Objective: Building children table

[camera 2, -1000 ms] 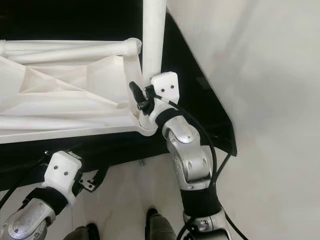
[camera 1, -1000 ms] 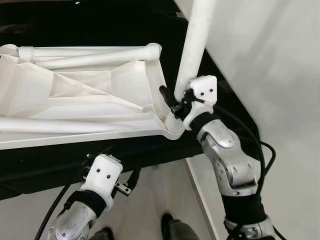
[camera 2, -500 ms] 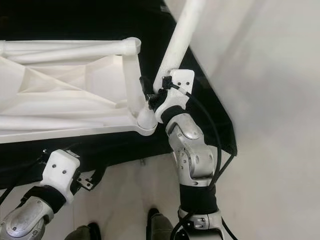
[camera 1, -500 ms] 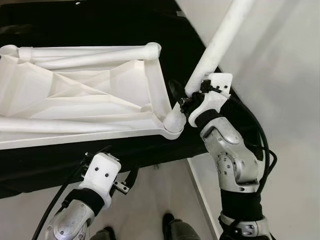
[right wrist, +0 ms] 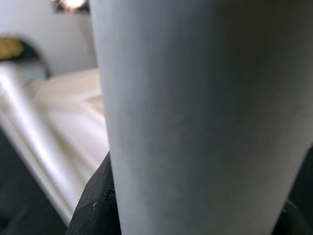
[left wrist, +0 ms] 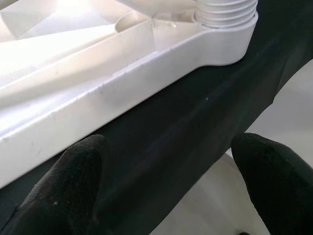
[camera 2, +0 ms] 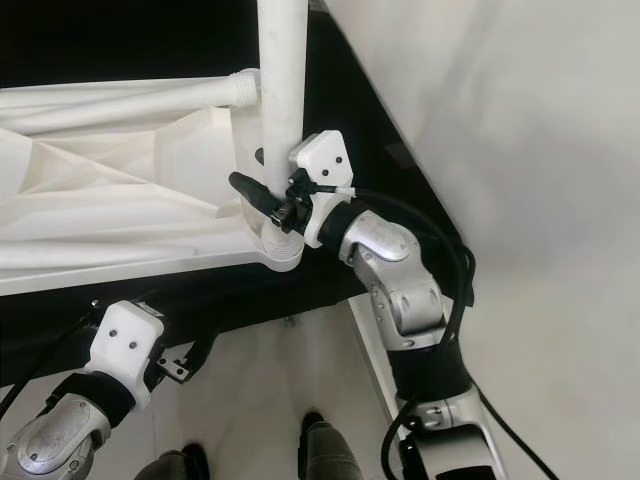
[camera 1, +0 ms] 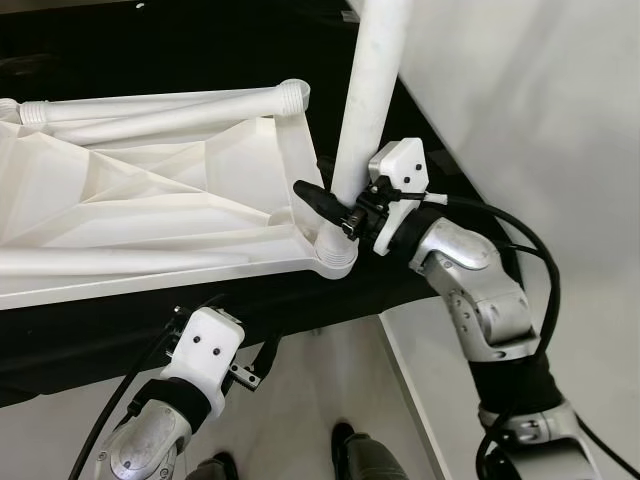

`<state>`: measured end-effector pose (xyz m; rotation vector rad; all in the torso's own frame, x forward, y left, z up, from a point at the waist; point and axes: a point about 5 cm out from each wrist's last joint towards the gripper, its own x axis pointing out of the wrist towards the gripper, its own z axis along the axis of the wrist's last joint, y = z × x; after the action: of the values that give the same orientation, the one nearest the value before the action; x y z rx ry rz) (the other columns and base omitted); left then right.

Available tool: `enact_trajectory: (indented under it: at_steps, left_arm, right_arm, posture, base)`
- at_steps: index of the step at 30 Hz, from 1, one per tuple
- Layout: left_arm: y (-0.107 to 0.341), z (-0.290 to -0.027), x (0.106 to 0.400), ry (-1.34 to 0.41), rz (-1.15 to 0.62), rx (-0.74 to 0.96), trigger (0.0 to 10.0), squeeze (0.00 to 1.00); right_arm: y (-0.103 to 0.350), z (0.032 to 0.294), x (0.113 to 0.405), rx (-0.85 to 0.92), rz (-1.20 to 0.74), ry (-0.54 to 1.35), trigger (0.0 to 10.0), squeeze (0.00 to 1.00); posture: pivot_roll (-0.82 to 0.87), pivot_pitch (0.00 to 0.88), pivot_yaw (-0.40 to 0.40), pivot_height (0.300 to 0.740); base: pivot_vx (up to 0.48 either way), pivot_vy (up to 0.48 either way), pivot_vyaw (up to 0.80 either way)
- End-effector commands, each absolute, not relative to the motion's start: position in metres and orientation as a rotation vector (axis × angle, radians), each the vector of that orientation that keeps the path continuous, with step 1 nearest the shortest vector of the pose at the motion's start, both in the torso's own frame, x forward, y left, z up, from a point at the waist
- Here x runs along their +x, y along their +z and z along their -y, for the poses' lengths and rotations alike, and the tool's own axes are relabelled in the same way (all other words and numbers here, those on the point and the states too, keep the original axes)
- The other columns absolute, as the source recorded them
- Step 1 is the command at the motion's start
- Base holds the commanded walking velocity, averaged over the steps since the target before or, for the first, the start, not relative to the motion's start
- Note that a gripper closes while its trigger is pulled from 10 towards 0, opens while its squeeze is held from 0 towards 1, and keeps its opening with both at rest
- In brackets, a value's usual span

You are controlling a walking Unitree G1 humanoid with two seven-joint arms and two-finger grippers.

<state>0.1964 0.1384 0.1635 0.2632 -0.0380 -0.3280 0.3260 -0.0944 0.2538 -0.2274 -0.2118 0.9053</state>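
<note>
A black surface (camera 1: pixel 330 300) is seen under everything, pale floor (camera 1: pixel 300 400) is shown below, white wall (camera 1: pixel 540 110) at right.

- Your right gripper (camera 1: pixel 335 205) is raised in front of you, and its black fingers (camera 1: pixel 312 194) are closed around the white table leg (camera 1: pixel 368 110), low on it.
- Your right arm (camera 1: pixel 480 300) is bent at the elbow, with the wrist turned toward your left.
- Your left gripper (left wrist: pixel 166 181) is held low, with its two fingers (left wrist: pixel 73 181) spread apart and nothing between them.
</note>
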Motion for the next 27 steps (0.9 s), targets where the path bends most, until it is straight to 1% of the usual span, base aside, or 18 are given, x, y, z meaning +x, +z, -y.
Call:
enact_trajectory:
  at_steps: [1,3,8,14,15,16,18,19,20,22,24,25,26,27]
  left_arm:
    - [0.16,-0.138,0.193,-0.346,0.019,0.278,10.0,0.0]
    - [0.16,-0.137,0.192,-0.349,0.017,0.277,10.0,0.0]
    - [0.16,-0.137,0.19,-0.352,0.014,0.274,10.0,0.0]
    - [0.161,-0.137,0.189,-0.35,0.012,0.271,10.0,0.0]
    - [0.161,-0.137,0.189,-0.349,0.012,0.27,10.0,0.0]
    - [0.161,-0.138,0.188,-0.349,0.011,0.269,10.0,0.0]
    - [0.161,-0.138,0.188,-0.349,0.011,0.269,10.0,0.0]
    - [0.161,-0.138,0.189,-0.348,0.01,0.269,10.0,0.0]
    - [0.161,-0.138,0.189,-0.348,0.01,0.269,10.0,0.0]
    - [0.161,-0.139,0.189,-0.348,0.01,0.27,10.0,0.0]
    - [0.161,-0.139,0.189,-0.348,0.01,0.27,10.0,0.0]
    - [0.161,-0.139,0.19,-0.348,0.01,0.271,10.0,0.0]
    - [0.161,-0.141,0.191,-0.344,0.012,0.267,10.0,0.0]
    - [0.161,-0.141,0.191,-0.344,0.012,0.267,10.0,0.0]
  right_arm:
    - [0.202,0.111,0.335,-0.252,-0.054,0.856,10.0,0.0]
    - [0.202,0.113,0.338,-0.27,-0.079,0.897,10.0,0.0]
    - [0.2,0.113,0.341,-0.268,-0.083,0.923,10.0,0.0]
    - [0.191,0.108,0.338,-0.225,-0.106,0.909,10.0,0.0]
    - [0.187,0.106,0.337,-0.178,-0.122,0.861,10.0,0.0]
    - [0.182,0.108,0.338,-0.116,-0.144,0.766,10.0,0.0]
    - [0.182,0.108,0.338,-0.116,-0.144,0.766,10.0,0.0]
    - [0.179,0.112,0.339,-0.044,-0.148,0.648,10.0,0.0]
    - [0.179,0.112,0.339,-0.044,-0.148,0.648,10.0,0.0]
    - [0.172,0.118,0.333,0.036,-0.149,0.458,10.0,0.0]
    - [0.172,0.118,0.333,0.036,-0.149,0.458,10.0,0.0]
    - [0.168,0.118,0.326,0.051,-0.142,0.397,10.0,0.0]
    - [0.166,0.115,0.319,0.043,-0.126,0.369,10.0,0.0]
    - [0.166,0.115,0.319,0.043,-0.126,0.369,10.0,0.0]
  posture:
    - [-0.2,0.308,-0.06,0.74]
    - [-0.19,0.31,-0.06,0.74]
    - [-0.19,0.315,-0.063,0.74]
    - [-0.19,0.321,-0.063,0.74]
    - [-0.19,0.328,-0.064,0.74]
    - [-0.19,0.33,-0.063,0.74]
    - [-0.19,0.33,-0.063,0.74]
    - [-0.2,0.331,-0.064,0.74]
    - [-0.2,0.331,-0.064,0.74]
    - [-0.2,0.33,-0.063,0.74]
    - [-0.2,0.33,-0.063,0.74]
    - [-0.2,0.329,-0.062,0.74]
    - [-0.21,0.327,-0.057,0.74]
    - [-0.21,0.327,-0.057,0.74]
  base:
    - [0.0,0.0,0.0]
    - [0.0,0.0,0.0]
    - [0.0,0.0,0.0]
    - [0.0,0.0,0.0]
    - [0.0,0.0,0.0]
    - [0.0,0.0,0.0]
    - [0.0,0.0,0.0]
    - [0.0,0.0,0.0]
    - [0.0,0.0,0.0]
    - [0.0,0.0,0.0]
    - [0.0,0.0,0.0]
    - [0.0,0.0,0.0]
    - [0.0,0.0,0.0]
    - [0.0,0.0,0.0]
